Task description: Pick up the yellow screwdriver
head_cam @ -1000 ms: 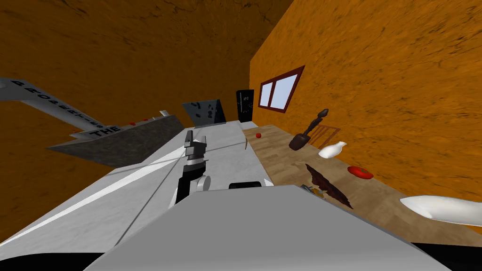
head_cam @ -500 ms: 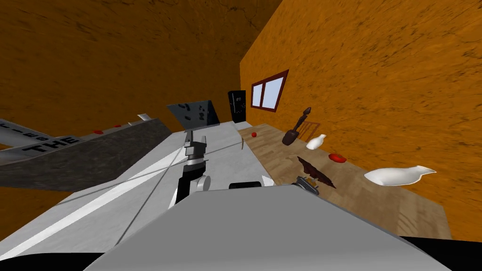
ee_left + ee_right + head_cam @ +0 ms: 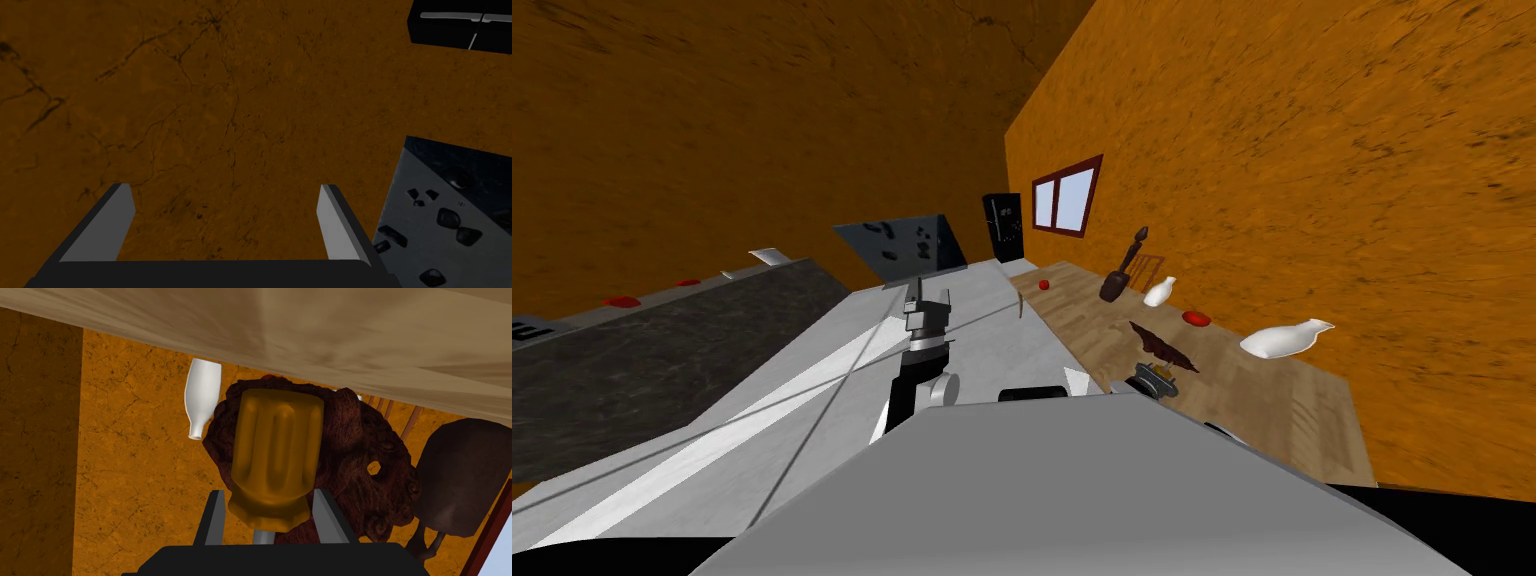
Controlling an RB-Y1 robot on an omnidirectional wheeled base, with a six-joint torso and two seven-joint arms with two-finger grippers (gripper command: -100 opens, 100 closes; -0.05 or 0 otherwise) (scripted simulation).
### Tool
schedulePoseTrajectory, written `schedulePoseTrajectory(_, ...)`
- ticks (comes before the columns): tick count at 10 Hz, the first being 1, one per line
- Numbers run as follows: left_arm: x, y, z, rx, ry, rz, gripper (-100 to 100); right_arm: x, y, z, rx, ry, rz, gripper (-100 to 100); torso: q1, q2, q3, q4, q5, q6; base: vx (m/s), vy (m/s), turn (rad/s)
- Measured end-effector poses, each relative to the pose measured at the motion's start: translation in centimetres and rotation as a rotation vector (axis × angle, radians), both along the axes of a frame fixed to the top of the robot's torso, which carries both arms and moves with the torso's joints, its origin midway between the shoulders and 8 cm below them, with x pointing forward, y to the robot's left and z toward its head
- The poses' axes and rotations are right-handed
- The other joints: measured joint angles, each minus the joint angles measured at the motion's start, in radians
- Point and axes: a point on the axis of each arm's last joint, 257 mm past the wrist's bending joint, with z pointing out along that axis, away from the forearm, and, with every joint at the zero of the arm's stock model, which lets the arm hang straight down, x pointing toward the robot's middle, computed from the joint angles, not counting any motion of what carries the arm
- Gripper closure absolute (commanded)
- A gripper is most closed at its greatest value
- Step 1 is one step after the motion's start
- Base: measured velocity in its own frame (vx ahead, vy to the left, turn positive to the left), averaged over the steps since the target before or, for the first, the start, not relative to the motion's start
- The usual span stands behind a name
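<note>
The yellow screwdriver (image 3: 275, 458) has a fluted amber handle and a thin grey shaft. My right gripper (image 3: 270, 492) is shut on it, its fingers pressing the handle's narrow neck. In the head view the right gripper (image 3: 1152, 381) sits just over the near edge of the wooden table (image 3: 1292, 410), with a speck of yellow beside it. A gnarled dark brown piece (image 3: 360, 453) lies right behind the handle. My left gripper (image 3: 930, 295) is held out in front of me, open and holding nothing; its wrist view (image 3: 225, 186) faces an orange wall.
On the table stand a large white vase (image 3: 1284, 340), a small white vase (image 3: 1158, 292), a flat red object (image 3: 1196, 318), a dark statue (image 3: 1122, 275) and a red ball (image 3: 1044, 284). A dark grey counter (image 3: 662, 340) runs along my left. A black fridge (image 3: 1004, 228) stands far ahead.
The whole head picture has swung, so I have turned: the table and its objects slid left and farther off. The right gripper with the screwdriver now peeks past my chest. The left arm holds still.
</note>
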Motion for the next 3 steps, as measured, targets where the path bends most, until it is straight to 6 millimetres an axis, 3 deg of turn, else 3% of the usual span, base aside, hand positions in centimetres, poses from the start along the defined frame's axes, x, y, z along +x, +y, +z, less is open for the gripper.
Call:
schedulePoseTrajectory(2,0.00,-0.01,0.01,0.000,0.000,0.000,0,1.23,-0.20,-0.09,0.007,0.023,0.033,100,0.000,-0.002,0.000,0.001,-0.001,-0.004,-0.001,0.029,0.008)
schedulePoseTrajectory(3,0.00,-0.01,0.01,0.000,0.000,0.000,0,1.30,-0.15,-0.17,0.010,0.024,0.035,0,-0.002,-0.002,-0.001,0.000,-0.001,-0.003,0.000,0.000,0.000)
